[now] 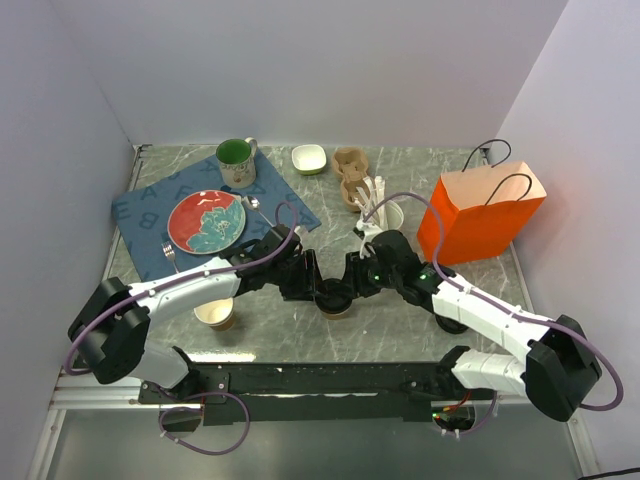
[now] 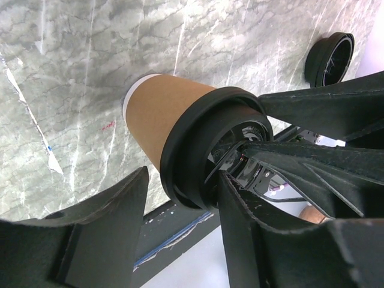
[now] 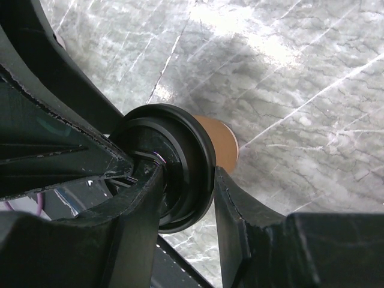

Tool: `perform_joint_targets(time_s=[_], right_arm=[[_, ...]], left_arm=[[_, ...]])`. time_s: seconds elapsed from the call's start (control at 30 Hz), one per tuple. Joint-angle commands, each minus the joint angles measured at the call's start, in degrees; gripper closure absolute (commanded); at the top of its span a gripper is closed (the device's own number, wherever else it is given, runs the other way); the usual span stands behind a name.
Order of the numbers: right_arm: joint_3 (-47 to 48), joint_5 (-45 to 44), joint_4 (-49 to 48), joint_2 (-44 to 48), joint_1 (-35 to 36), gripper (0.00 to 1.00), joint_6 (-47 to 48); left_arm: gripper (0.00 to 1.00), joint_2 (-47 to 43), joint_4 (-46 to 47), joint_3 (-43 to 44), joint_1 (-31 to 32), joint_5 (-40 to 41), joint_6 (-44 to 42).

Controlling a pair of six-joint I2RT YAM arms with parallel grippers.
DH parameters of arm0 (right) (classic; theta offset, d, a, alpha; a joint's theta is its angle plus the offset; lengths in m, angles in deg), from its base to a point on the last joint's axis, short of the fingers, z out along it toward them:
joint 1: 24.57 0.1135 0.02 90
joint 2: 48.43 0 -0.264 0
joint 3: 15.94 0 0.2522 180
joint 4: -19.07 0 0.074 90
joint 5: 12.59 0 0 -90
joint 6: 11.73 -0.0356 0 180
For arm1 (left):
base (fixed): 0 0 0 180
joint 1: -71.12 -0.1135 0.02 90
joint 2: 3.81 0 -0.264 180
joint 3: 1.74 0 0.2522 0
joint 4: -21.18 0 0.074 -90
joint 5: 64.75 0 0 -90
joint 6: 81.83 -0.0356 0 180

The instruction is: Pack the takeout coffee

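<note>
1. The cup (image 1: 335, 299) stands upright on the table (image 1: 280, 332), its axis vertical, between both claws.
2. Left claw (image 2: 183, 183) and right claw (image 3: 188, 180) each straddle its lid (image 3: 180, 147), fingers apart; you can't tell whether either grips.
3. The bag (image 1: 480, 215) lies to the right, so your right arm is nearer.

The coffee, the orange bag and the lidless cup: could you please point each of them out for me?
coffee (image 2: 157, 117), left wrist view, on its brown paper wall.
orange bag (image 1: 478, 228), top view, on its broad front face.
lidless cup (image 1: 214, 312), top view, on its cream inside.
</note>
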State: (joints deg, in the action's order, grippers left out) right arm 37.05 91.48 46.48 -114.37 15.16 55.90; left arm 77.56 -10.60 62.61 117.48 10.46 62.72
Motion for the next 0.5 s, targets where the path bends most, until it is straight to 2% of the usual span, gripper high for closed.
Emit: perform_joint_targets(time_s=[0.0,0.23,0.47], right_arm=[[1.82,1.93,2.34,-1.39,0.09,0.56,3.12],[7.79,1.4,7.44,-2.98,-0.96,0.36,0.05],[9.73,0.88,9.9,-0.25,-1.4,0.3,-4.34]], left_arm=[[0.46,0.55,2.55,0.39,0.65,-0.68,0.65],[0.48,1.78,1.15,-0.84,0.65,0.99,1.53],[0.47,1.7,-0.35,-1.46,0.65,3.27,2.06]])
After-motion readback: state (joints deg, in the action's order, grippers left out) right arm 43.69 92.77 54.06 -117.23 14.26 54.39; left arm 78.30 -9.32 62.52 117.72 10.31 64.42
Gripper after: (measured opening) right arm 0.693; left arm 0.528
